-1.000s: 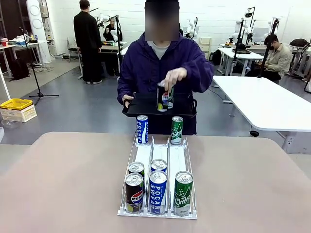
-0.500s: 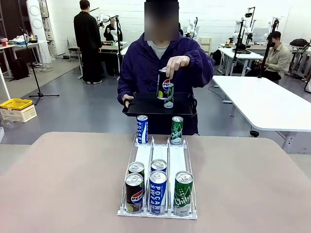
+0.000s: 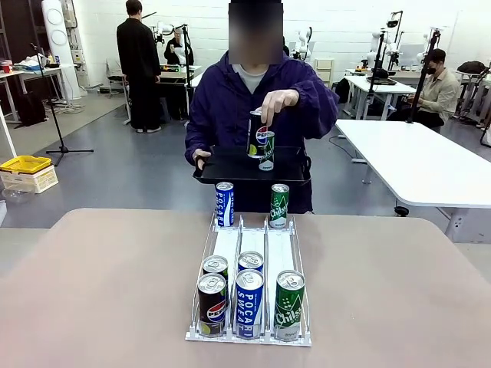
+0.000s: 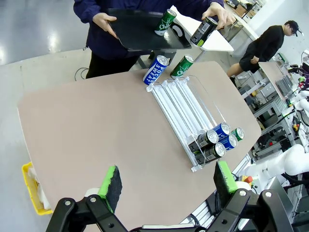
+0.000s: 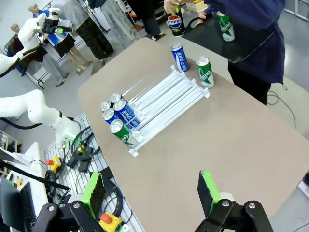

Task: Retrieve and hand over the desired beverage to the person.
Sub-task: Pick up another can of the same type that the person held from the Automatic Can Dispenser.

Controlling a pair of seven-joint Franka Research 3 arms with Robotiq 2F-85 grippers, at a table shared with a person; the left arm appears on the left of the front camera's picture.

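Since a second ago, the person (image 3: pixel 253 92) has raised the black cola can (image 3: pixel 258 132) off the black tray (image 3: pixel 222 167); over the last half second it has hardly shifted. I see it pinched at its top rim by the fingertips of one hand (image 3: pixel 278 103), hanging clear above the tray. A green can (image 3: pixel 268 156) stands on the tray just beside it. The other hand (image 3: pixel 201 159) carries the tray by its edge, beyond the far side of the tabletop (image 3: pixel 100 284).

On the tabletop lies the three-lane rack (image 3: pixel 252 241), running from the person toward me. At its near end three cans stand side by side: a front cola can (image 3: pixel 212 304), a front blue can (image 3: pixel 248 303) and a front green can (image 3: pixel 289 304). Two more cans (image 3: pixel 215 266) sit right behind them in the left and middle lanes. A far blue can (image 3: pixel 224 203) and a far green can (image 3: pixel 279 205) stand upright at the rack's far end.

My left jaws stand wide apart, their green pads (image 4: pixel 111 181) bare, high over the tabletop and well apart from the rack. My right jaws are just as wide, pads (image 5: pixel 207 186) gripping nothing.
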